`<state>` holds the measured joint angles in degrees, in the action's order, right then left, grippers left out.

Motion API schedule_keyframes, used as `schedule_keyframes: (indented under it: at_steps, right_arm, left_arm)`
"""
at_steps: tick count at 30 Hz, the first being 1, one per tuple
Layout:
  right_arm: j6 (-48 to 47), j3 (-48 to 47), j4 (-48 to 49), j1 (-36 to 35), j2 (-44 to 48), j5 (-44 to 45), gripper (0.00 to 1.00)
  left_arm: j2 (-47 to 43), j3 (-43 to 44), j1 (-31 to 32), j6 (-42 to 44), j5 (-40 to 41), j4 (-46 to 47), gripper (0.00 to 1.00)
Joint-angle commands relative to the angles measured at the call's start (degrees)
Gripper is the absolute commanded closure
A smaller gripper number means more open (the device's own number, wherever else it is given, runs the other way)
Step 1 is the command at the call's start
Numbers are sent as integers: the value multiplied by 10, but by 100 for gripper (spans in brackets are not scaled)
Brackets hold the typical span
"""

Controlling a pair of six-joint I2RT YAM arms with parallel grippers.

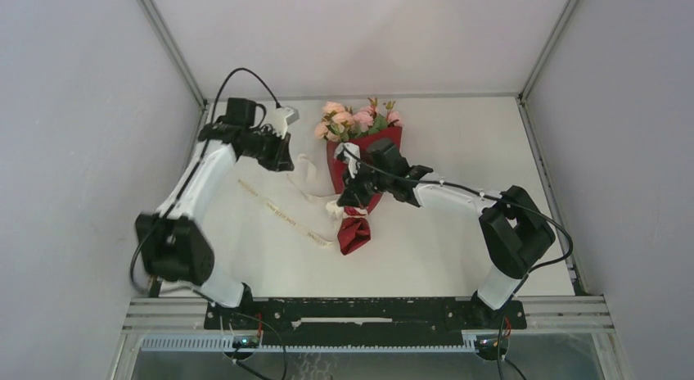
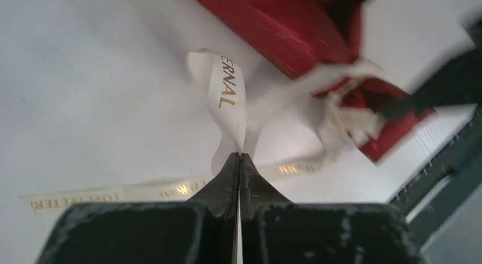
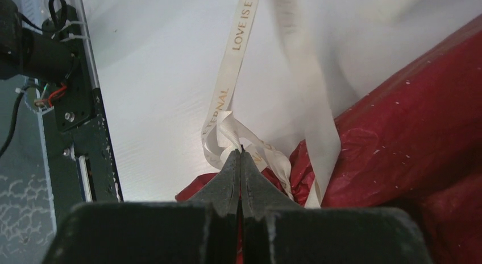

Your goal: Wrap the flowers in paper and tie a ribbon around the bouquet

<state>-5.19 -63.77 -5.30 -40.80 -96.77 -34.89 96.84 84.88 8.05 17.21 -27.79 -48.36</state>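
The bouquet lies mid-table, its pale-pink flowers (image 1: 357, 118) pointing to the far side and the red paper (image 1: 364, 171) tapering to a crumpled tail near me. A cream ribbon (image 1: 282, 212) with gold lettering is bunched at the cone's narrow part and trails left across the table. My left gripper (image 1: 286, 162) hovers left of the bouquet. Its jaws (image 2: 239, 156) are shut on a twisted length of ribbon (image 2: 228, 99) leading to the paper (image 2: 284, 31). My right gripper (image 1: 344, 201) sits over the narrow part, shut (image 3: 240, 152) on the bunched ribbon (image 3: 241, 36) beside the paper (image 3: 409, 139).
The black mounting rail (image 1: 368, 310) runs along the near edge and shows in the right wrist view as a rail (image 3: 85, 110) with wiring. Grey walls enclose the white table (image 1: 458, 142) on three sides. The right arm (image 2: 449, 82) reaches into the left wrist view.
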Motion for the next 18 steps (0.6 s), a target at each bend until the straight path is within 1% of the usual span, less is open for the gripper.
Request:
schedule_keyframes:
  at_steps: [1,3,5,9,11,12,15,18]
  right_arm:
    - [76,-8,41,19,-1,-18,100]
    - [104,-8,47,26,-4,-27,100]
    - [119,-8,47,29,-6,-31,100]
    - [140,-8,65,34,-6,-37,100]
    - [155,-8,71,42,-5,-42,100]
    - [161,-8,75,46,-5,-44,100]
    - [175,-8,82,56,-4,-49,100]
    - [178,-7,85,61,-4,-61,100]
  left_arm:
    - [-193,-139,14,158,-147,-53,100]
    - [-245,-163,60,223,-157,-82,100]
    - [-281,-163,125,256,-159,-89,100]
    - [-328,-161,276,268,-121,-20,100]
    - [-322,-146,335,261,-110,21,100]
    - [-305,-132,359,255,-107,35,100]
    - [-263,-100,407,231,-113,76,100]
    - [-235,-99,445,228,-107,130,100]
